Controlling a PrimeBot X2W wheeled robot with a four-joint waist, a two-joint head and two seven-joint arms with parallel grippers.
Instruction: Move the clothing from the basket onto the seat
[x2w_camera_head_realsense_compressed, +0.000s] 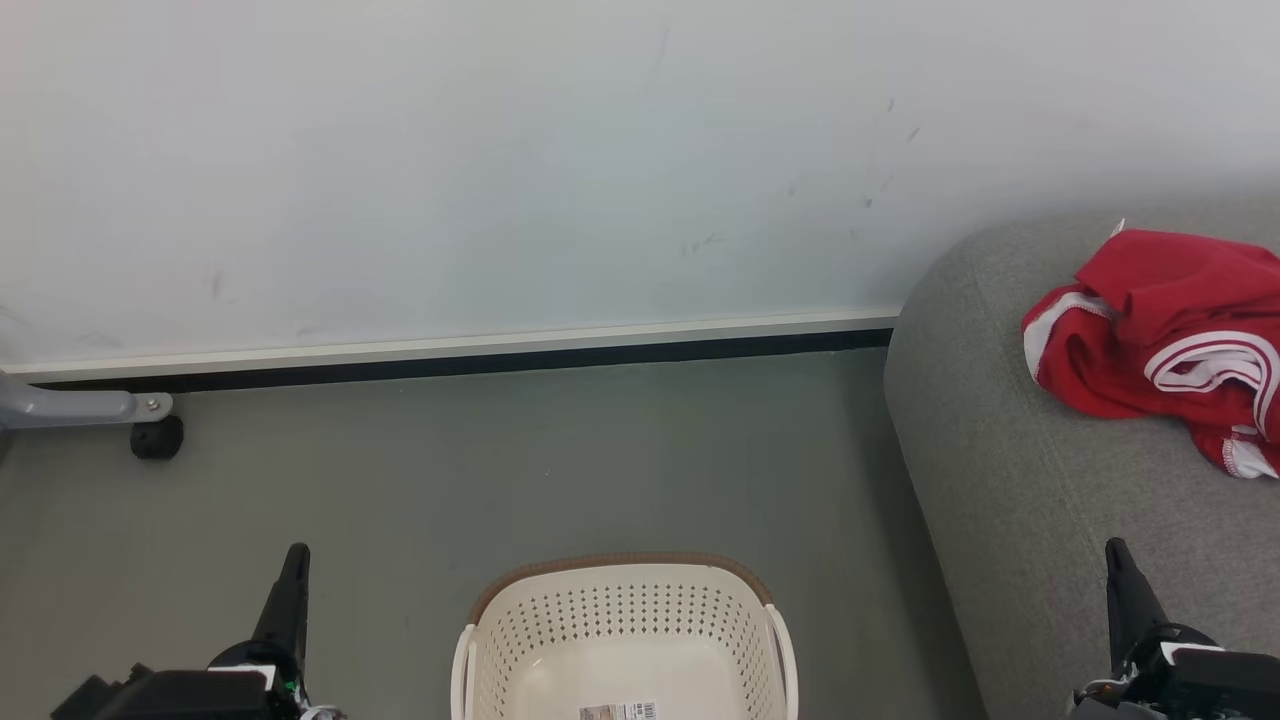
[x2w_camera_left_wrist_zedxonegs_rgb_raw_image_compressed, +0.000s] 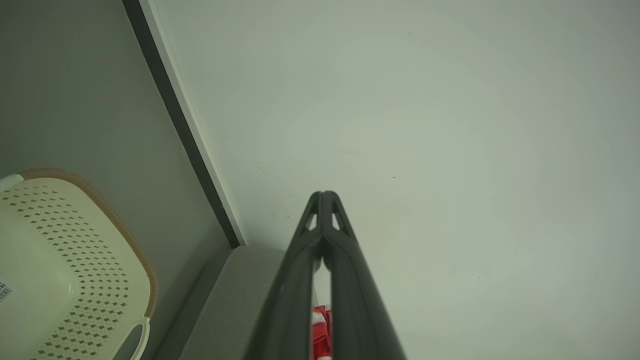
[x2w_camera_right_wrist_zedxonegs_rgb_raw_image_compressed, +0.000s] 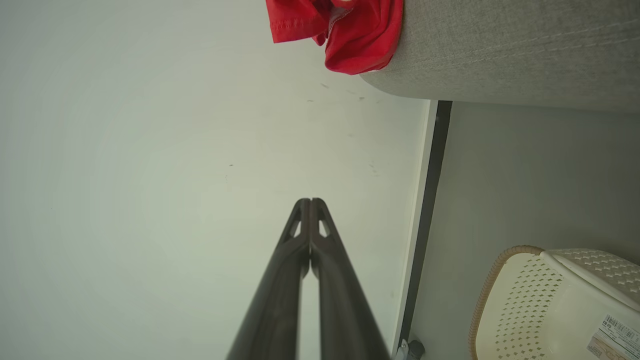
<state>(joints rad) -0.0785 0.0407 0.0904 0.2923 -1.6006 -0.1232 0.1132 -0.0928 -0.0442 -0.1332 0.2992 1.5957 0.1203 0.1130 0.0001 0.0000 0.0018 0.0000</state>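
The red clothing (x2w_camera_head_realsense_compressed: 1160, 340) with white bands lies bunched on the grey seat (x2w_camera_head_realsense_compressed: 1010, 480) at the right; a red fold (x2w_camera_right_wrist_zedxonegs_rgb_raw_image_compressed: 350, 30) of it hangs at the seat's edge (x2w_camera_right_wrist_zedxonegs_rgb_raw_image_compressed: 500, 55). The cream basket (x2w_camera_head_realsense_compressed: 625, 610) stands on the floor at the bottom centre, with just a label on its floor. My left gripper (x2w_camera_head_realsense_compressed: 295, 555) is shut and holds nothing, left of the basket. My right gripper (x2w_camera_head_realsense_compressed: 1115, 550) is shut and holds nothing, over the seat's front part. In the wrist views each pair of fingertips (x2w_camera_left_wrist_zedxonegs_rgb_raw_image_compressed: 324, 196) (x2w_camera_right_wrist_zedxonegs_rgb_raw_image_compressed: 310, 202) meets against the white wall.
A white wall with a pale baseboard (x2w_camera_head_realsense_compressed: 450, 350) runs across the back. A grey metal leg with a black castor (x2w_camera_head_realsense_compressed: 155, 437) stands at the far left. Grey floor (x2w_camera_head_realsense_compressed: 500, 470) lies between basket, wall and seat.
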